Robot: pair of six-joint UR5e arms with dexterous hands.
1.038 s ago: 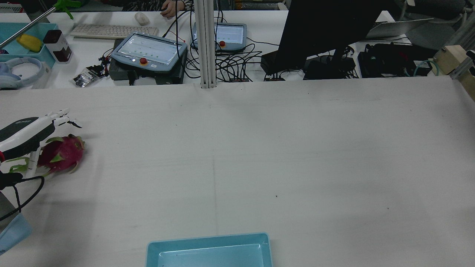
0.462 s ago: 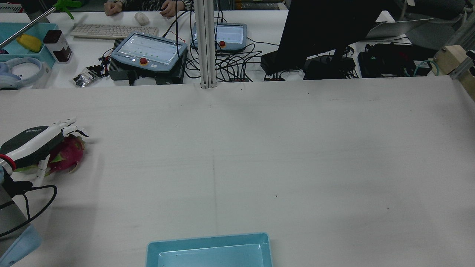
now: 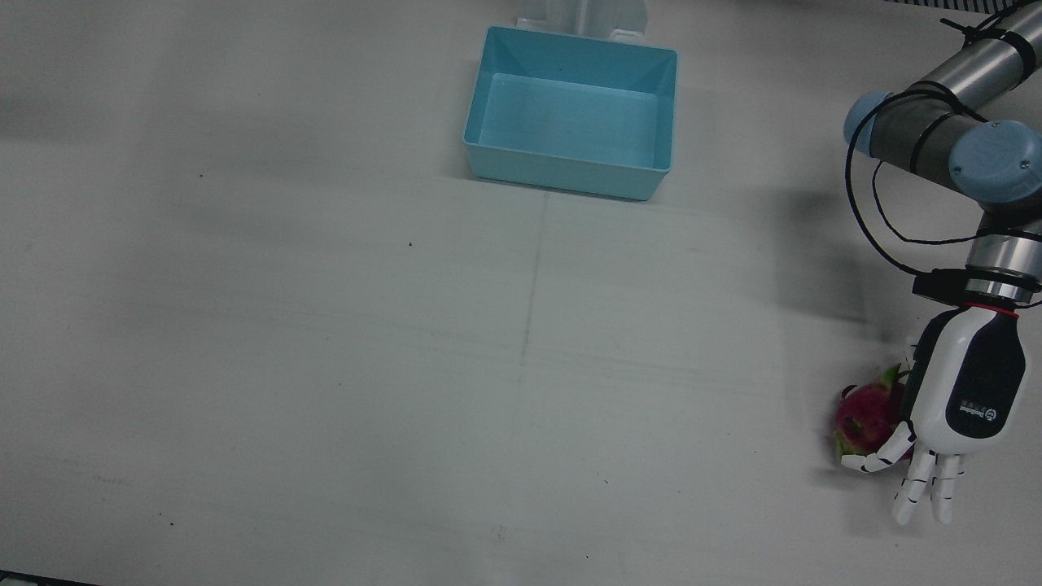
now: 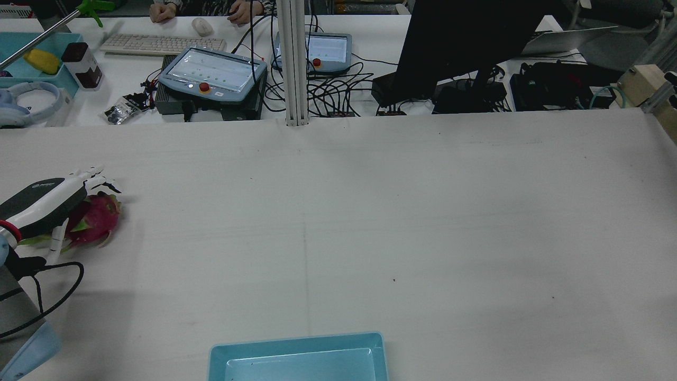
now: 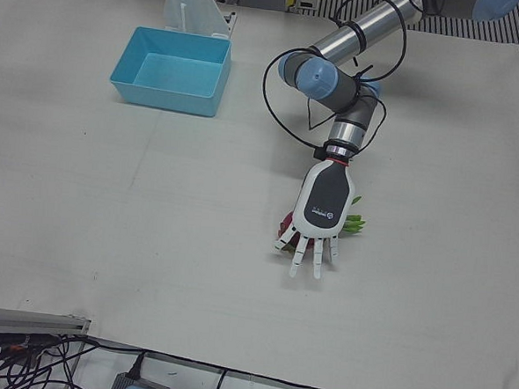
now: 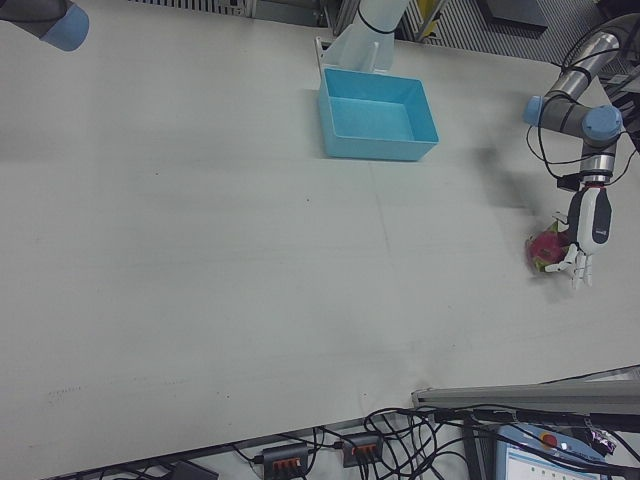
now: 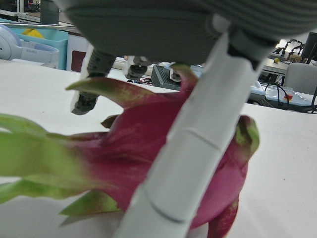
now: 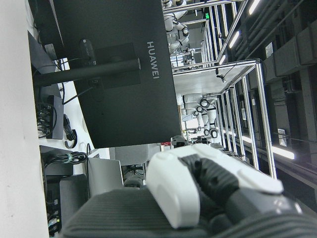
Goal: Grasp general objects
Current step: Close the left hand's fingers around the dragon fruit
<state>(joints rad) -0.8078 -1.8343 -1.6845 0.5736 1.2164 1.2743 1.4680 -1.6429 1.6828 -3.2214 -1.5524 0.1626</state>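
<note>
Broadly, the white worktop (image 3: 326, 325) is almost bare: a blue bin (image 3: 571, 112) sits near the arms' pedestals, and the dragon fruit (image 3: 866, 415) lies on the robot's left side, well apart from the bin. The left arm (image 3: 961, 138) reaches down to it, and the left hand (image 3: 956, 407) lies palm-down over the fruit with its fingers (image 3: 924, 484) spread and straight, holding nothing; in the left hand view the thumb (image 7: 198, 148) crosses in front of the fruit, close to or touching its skin, I cannot tell which. The right hand (image 8: 198, 198) shows only in its own view, raised away from the worktop, and whether it is open or closed I cannot tell.

The risk, as I judge it, is that the fruit is rounded and its green scales (image 7: 44, 158) are soft, so fingers closing unevenly could roll it sideways across the worktop or catch only the scales.

Compared with half a second ago, the hand has drawn back slightly, uncovering more of the fruit; the fruit itself has not shifted.
</note>
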